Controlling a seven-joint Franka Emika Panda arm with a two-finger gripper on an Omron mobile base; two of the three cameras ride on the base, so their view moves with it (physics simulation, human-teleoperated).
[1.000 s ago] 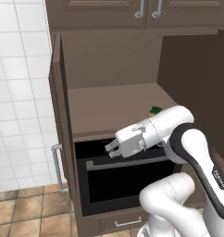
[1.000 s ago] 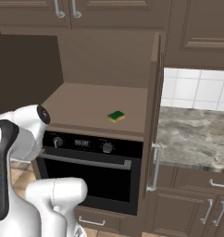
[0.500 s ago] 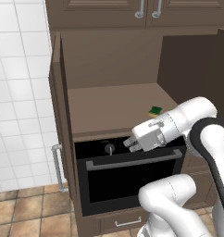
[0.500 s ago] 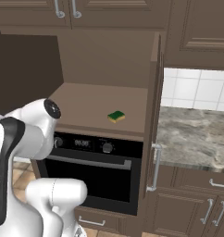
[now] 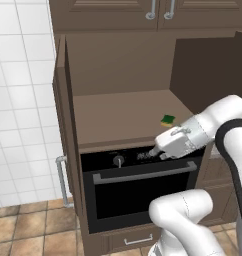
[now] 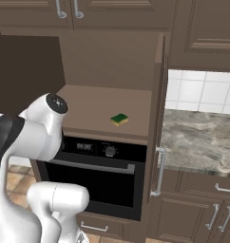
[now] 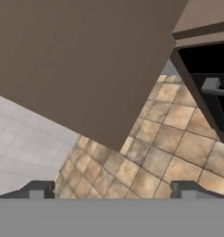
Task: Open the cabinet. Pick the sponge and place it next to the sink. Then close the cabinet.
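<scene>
— Left base view first: what of the cabinet?
— Stands open, both doors swung out. Sponge lies flat on the brown shelf, toward its right front corner, above the black oven. Tool hangs in front of the shelf's front edge, over the oven's control strip, just below and left of the sponge, not touching it.
— And the right base view?
— Shows the same shelf from the other side, sponge green side up with a yellow edge, right of the middle, near the front. Right door stands edge-on with its long silver handle. Marbled surface runs to the right of it.
— Hand view?
— Looks along a brown door panel down onto the tiled floor, with the oven's handle at the right. Fingertips sit at opposite sides of the bottom, spread wide apart, nothing between them.
</scene>
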